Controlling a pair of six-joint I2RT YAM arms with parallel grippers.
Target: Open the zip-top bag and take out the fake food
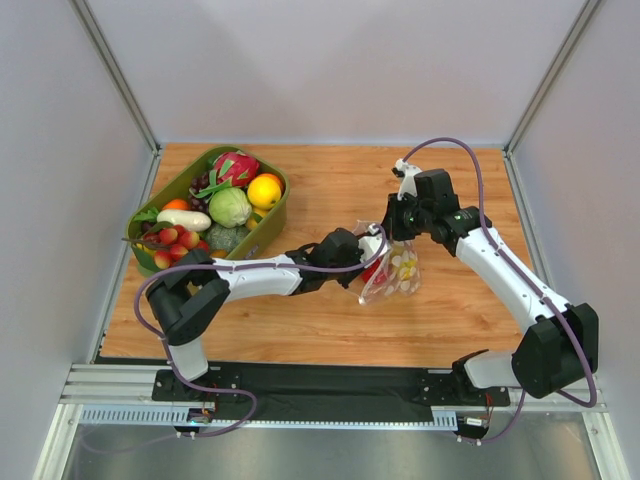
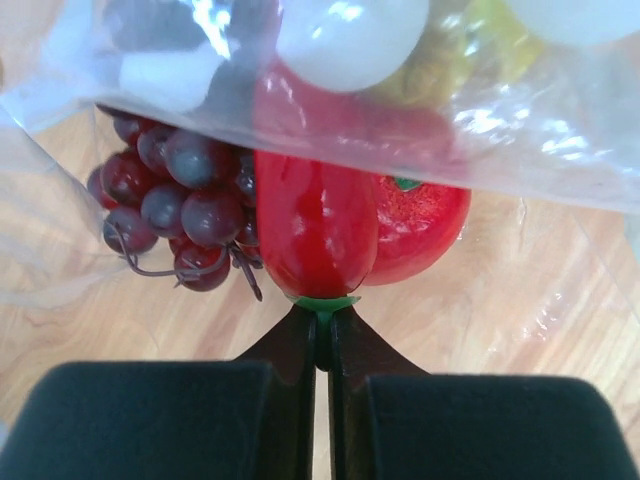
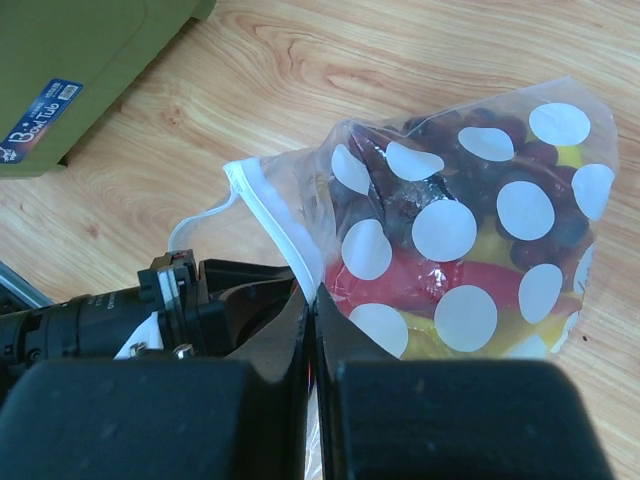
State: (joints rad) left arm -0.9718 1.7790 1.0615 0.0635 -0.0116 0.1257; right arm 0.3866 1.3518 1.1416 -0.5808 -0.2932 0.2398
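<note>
Your right claw (image 3: 311, 296) is shut tight on the zip edge of the zip-top bag (image 1: 395, 275), just right of the middle in the top view. It holds that edge up so the mouth hangs open on the left.

Your left claw (image 2: 320, 312) is at that mouth. Its fingers are pinched almost together on the green stem of the red chili (image 2: 315, 225). The stem is a good thin bit to grab.

The grape bunch (image 2: 170, 200) sits left of the chili and a red round fruit (image 2: 425, 225) sits right. The olive-green bin (image 3: 90, 50) is at the upper left.
</note>
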